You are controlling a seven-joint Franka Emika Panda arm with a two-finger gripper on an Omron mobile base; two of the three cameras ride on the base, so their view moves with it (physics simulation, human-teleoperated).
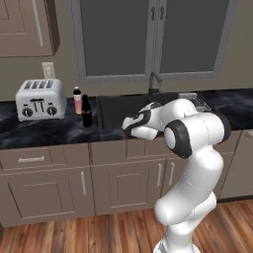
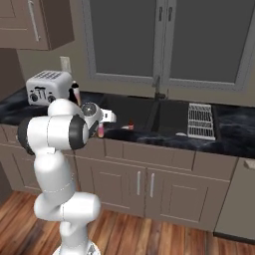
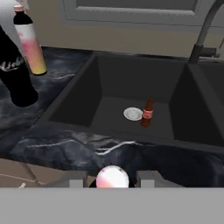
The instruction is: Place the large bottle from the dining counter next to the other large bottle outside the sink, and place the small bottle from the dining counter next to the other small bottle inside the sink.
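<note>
Gripper [image 3: 112,183] shut on a small bottle [image 3: 112,177], seen end-on in hand view as a pale pink round top betw. the two tips; in right base view the same bottle [image 2: 101,130] hangs pink below the hand, at the counter's front edge; gripper sits in front of the sink [image 3: 131,94], not yet over the basin.

Just ahead: counter [image 3: 87,146] lip of black marble, then the basin; inside it a small red bottle [image 3: 147,113] stands upright, just beside the drain [image 3: 132,113]; faucet [image 3: 205,33] rises at back right.

Left of sink, on the counter: black bottle [image 3: 15,74] and pink-orange bottle [image 3: 29,43], near each other, both upright; so the large-bottle half looks done, small-bottle half in hand. Toaster [image 1: 40,99] further left; drying rack [image 2: 201,121] right of the basin.

Risks, as I judge: held bottle hangs low, so moving fwd w/o lift could clip the counter lip and twist it in the grip; setting down too close could topple the red bottle; a tilted release could let it roll toward the drain.

Hard to tell: held bottle's body is hidden in hand view, only its top shows; grip depth unclear; label on the red bottle too small to read.
</note>
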